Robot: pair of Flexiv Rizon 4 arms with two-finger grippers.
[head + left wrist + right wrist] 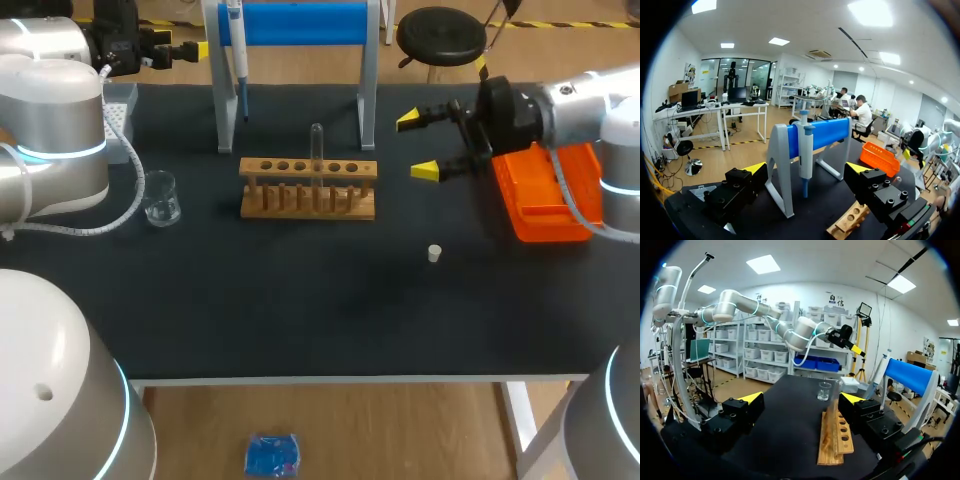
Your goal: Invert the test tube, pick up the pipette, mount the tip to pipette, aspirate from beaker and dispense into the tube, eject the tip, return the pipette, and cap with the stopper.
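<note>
beaker (160,198) sits at left; pipette (238,60) hangs on the stand (290,22) at upper left, with the left gripper (806,169) spread wide, empty; test tube (317,145) upside down in the centre rack (308,190); stopper (434,253) lower right; right gripper (417,145) spread, empty.

A black-topped table (300,320) stands on a wood-tone floor (380,430), with 1 round black stool (440,35) just beyond its far edge. Above the table shine rectangular ceiling light panels (871,11); beyond it are white walls (790,297) and white shelving (755,357).
</note>
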